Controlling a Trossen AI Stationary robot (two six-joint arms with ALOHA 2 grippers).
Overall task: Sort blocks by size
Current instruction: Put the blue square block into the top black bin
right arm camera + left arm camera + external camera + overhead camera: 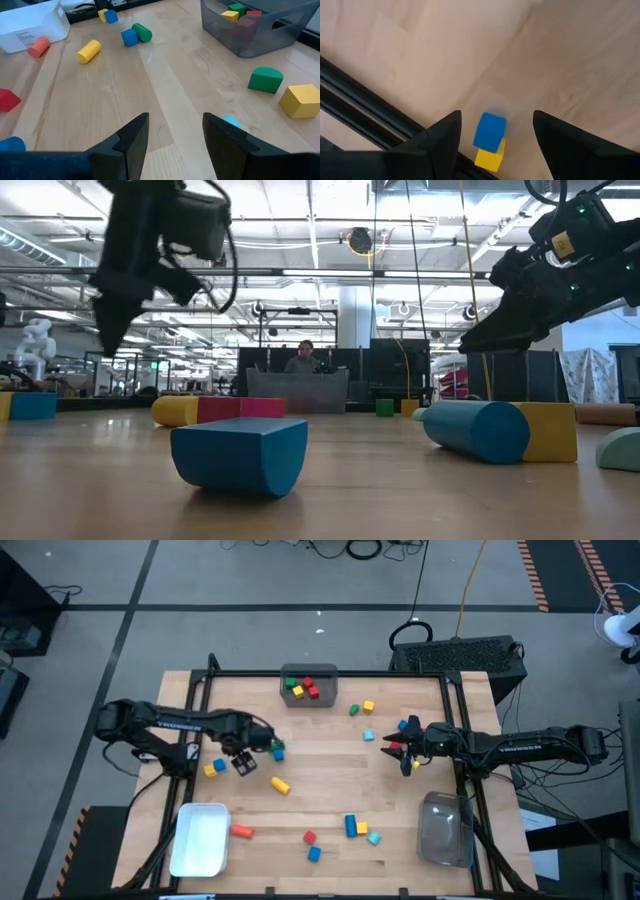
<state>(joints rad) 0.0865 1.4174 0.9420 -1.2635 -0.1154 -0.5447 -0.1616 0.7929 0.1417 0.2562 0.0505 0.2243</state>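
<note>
My left fingers [495, 137] hang open and empty above the bench [470, 55], with the blue cube [489, 131] touching the yellow cube [490, 159] straight between them below, while my right fingers [172, 137], also parted and empty, wait far across.

white lettering on both arms, label on white bin [30, 27] unreadable
</note>
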